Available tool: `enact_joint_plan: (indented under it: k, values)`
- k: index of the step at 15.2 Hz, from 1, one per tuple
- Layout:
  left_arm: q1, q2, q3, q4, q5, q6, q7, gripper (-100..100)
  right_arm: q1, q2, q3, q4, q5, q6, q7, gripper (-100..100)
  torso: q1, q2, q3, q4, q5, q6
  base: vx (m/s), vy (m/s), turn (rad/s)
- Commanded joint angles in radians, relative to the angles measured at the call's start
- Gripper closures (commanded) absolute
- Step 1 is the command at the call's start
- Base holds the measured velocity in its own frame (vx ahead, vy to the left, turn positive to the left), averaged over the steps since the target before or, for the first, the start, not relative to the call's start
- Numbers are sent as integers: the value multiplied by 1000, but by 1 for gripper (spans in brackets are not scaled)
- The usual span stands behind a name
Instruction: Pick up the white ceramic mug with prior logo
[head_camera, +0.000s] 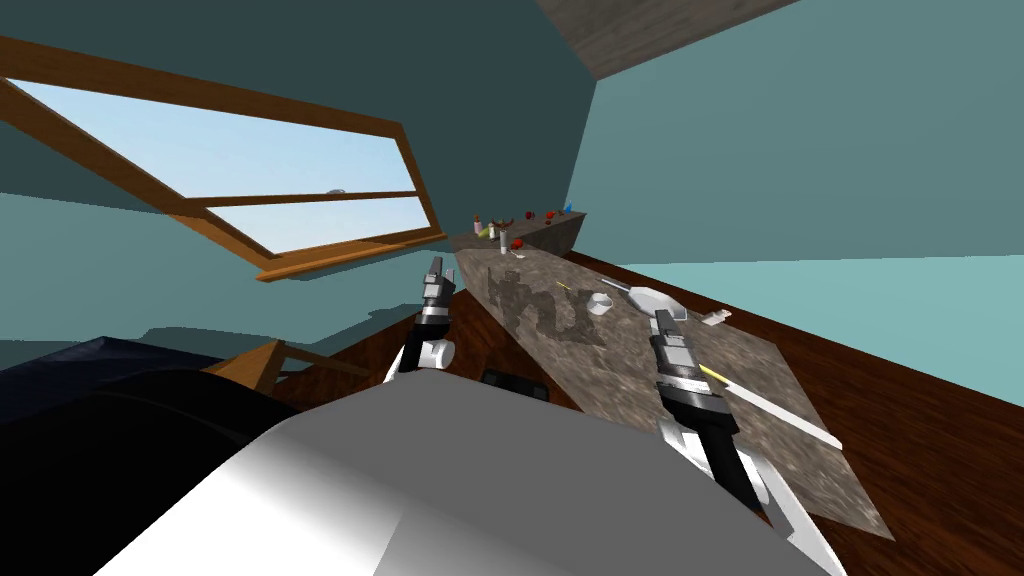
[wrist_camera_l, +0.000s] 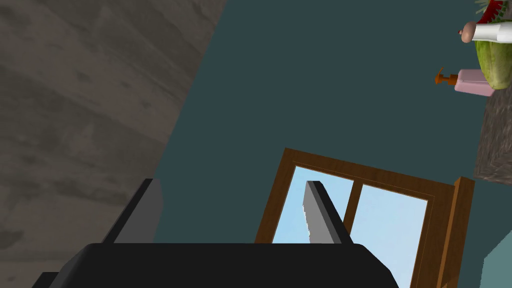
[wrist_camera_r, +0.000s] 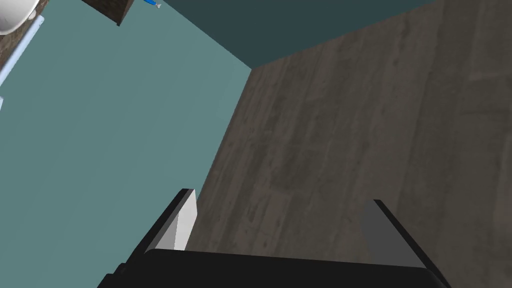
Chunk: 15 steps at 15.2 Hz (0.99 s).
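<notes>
Head view puts the white mug (head_camera: 600, 302) upright on the counter (head_camera: 620, 380), near the right hand (head_camera: 667, 320) and beside a white dish (head_camera: 655, 298). That hand and the left hand (head_camera: 436, 265) are both spread and empty. A careless reach could tip the mug or catch the dish, since they sit close together.

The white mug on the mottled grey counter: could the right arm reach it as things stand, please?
Probably yes: the white mug sits close to the open right claw, unobstructed, though the claw aims upward.
</notes>
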Motion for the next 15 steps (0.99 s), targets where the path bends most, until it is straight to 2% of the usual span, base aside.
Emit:
enact_joint_plan:
  k: [1, 2, 3, 4, 5, 6, 9, 11, 12, 15]
  values:
    - [0, 0, 0, 0, 0, 0, 0, 0, -1, -50, -23, 38, 20, 3, 8, -100, 0, 0, 0, 0, 0, 0, -66, 71, 50]
    - [0, 0, 0, 0, 0, 0, 0, 0, -1, -61, -23, 38, 20, 3, 8, -100, 0, 0, 0, 0, 0, 0, -68, 76, 54]
    - [0, 0, 0, 0, 0, 0, 0, 0, 0, -91, -41, 68, 38, 6, 15, -100, 0, -1, -1, 0, 0, 0, -81, 81, 74]
    - [0, 0, 0, 0, 0, 0, 0, 0, 0, -107, -41, 68, 38, 6, 15, -100, 0, 0, 0, 0, 0, 0, -82, 76, 56]
    - [0, 0, 0, 0, 0, 0, 0, 0, 2, -136, -57, 98, 56, 8, 22, -100, 0, 0, 0, 0, 0, 0, -87, 83, 79]
    - [0, 0, 0, 0, 0, 0, 0, 0, 2, -155, -57, 98, 56, 8, 22, -100, 0, 0, 0, 0, 0, 0, -85, 81, 65]
    - [0, 0, 0, 0, 0, 0, 0, 0, 6, -228, -85, 157, 92, 12, 33, -100, 1, 0, 0, 0, 0, 0, -80, 86, 74]
    - [0, 0, 0, 0, 0, 0, 0, 0, 6, -251, -85, 157, 92, 12, 33, -100, 0, 0, 0, 0, 0, 0, -53, 61, 43]
    - [0, 0, 0, 0, 0, 0, 0, 0, 9, -288, -96, 186, 110, 14, 36, -100, -1, -2, -1, 0, 0, 0, -38, 46, 73]
    - [0, 0, 0, 0, 0, 0, 0, 0, 12, -346, -104, 215, 128, 15, 39, -100, -2, -3, -2, -1, 0, 0, -33, 50, 96]
